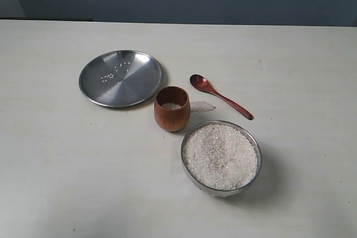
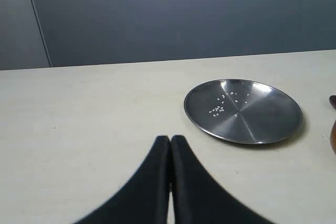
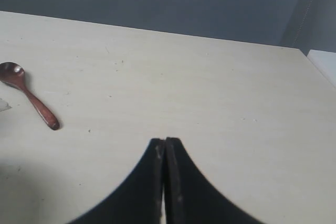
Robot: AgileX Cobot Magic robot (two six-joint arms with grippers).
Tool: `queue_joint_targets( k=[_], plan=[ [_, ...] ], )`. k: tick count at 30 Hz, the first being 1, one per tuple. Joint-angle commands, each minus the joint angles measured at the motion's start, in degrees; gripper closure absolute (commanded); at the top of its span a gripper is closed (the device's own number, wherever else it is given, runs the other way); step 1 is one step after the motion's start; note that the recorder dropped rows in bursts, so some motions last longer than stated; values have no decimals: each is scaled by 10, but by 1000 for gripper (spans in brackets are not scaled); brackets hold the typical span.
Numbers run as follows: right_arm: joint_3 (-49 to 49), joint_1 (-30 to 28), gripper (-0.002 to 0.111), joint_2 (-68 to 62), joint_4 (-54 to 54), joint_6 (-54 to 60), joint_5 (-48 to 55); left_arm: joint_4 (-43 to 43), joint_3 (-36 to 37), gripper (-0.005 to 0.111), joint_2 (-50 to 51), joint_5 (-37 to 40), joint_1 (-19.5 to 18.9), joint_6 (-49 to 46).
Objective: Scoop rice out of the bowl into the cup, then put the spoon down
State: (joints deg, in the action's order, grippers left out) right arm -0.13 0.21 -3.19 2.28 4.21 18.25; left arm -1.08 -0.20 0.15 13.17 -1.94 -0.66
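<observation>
Exterior: the spoon [image 1: 220, 97] lies flat on the table, just beyond the bowl [image 1: 249, 132] heaped with rice [image 1: 220, 156]. It's beside the cup [image 1: 172, 108], which holds a little rice. Slim glossy dark wood, scoop end toward the plate [image 1: 131, 85]. My grippers don't show here.
Left wrist: my left gripper [image 2: 170, 139] has fingers pressed together, empty.
Right wrist: my right gripper [image 3: 165, 141] is closed too, empty, well apart from the spoon [image 3: 29, 98]. Pickup looks next: open right, pinch mid-handle, keep the scoop level.
</observation>
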Motion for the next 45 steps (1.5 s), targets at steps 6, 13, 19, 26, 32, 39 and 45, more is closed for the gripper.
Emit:
queue_joint_targets(
  k=[6, 13, 19, 26, 32, 39, 45],
  plan=[
    [1, -2, 108, -1, -1, 1, -4, 2, 2, 106, -2, 1, -2, 0],
    [1, -2, 108, -1, 7, 2, -39, 2, 2, 106, -2, 1, -2, 0],
    [1, -2, 108, -1, -1, 2, -209, 2, 2, 106, -2, 1, -2, 0],
    [1, -2, 108, -1, -1, 2, -319, 2, 2, 106, -2, 1, -2, 0],
    [1, -2, 108, -1, -1, 2, -320, 2, 2, 106, -2, 1, -2, 0],
    [1, -2, 108, -1, -1, 1, -320, 2, 2, 106, -2, 1, -2, 0],
    [1, -2, 108, -1, -1, 0, -317, 2, 2, 106, -2, 1, -2, 0]
  ],
)
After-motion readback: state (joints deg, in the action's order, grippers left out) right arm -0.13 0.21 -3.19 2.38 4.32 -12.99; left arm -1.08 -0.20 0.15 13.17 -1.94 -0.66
